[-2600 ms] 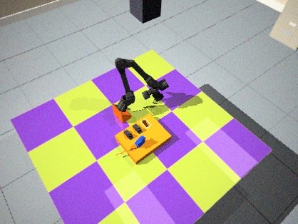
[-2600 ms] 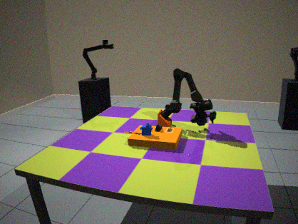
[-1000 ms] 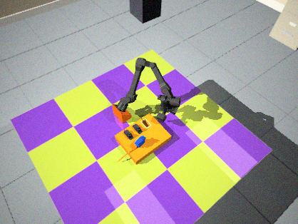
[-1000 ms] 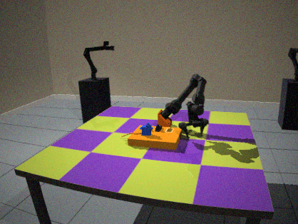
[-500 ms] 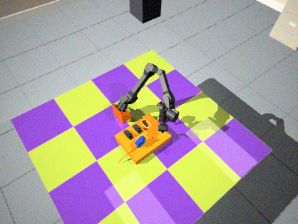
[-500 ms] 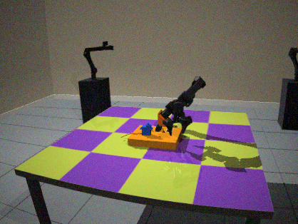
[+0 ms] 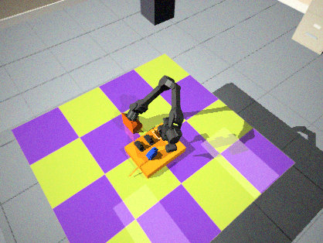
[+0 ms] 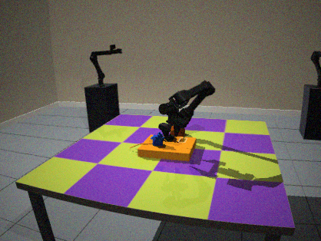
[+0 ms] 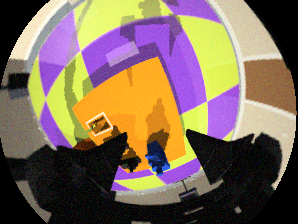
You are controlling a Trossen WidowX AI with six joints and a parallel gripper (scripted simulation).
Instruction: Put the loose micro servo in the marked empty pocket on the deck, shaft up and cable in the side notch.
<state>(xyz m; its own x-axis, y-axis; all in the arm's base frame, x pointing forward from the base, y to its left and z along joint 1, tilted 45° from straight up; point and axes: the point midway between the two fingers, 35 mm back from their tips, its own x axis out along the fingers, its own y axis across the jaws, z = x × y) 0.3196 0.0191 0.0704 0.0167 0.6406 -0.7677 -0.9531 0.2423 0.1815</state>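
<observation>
The blue micro servo (image 7: pixel 151 153) (image 8: pixel 157 140) (image 9: pixel 158 159) lies on the orange deck (image 7: pixel 148 171) (image 8: pixel 165 154) (image 9: pixel 137 82), near one edge. Its thin orange cable (image 7: pixel 135 169) runs out past the deck's edge. Its shaft direction is too small to tell. The marked pocket's white outline (image 9: pixel 95 118) shows on another part of the deck, with a dark opening inside it; the arm partly covers it in the top view. My gripper (image 7: pixel 165 142) (image 9: pixel 157 133) is open and empty above the deck. In the wrist view the servo shows between and beyond the fingertips.
Two dark servos (image 7: pixel 140 145) (image 7: pixel 149 139) sit on the deck between the blue servo and an orange-red block (image 7: pixel 130 124) by the arm's base. The deck stands on a purple and yellow-green checkered table (image 7: pixel 205 193) (image 8: pixel 111 180). Black pedestals (image 8: pixel 101 107) (image 8: pixel 310 111) with other arms stand behind.
</observation>
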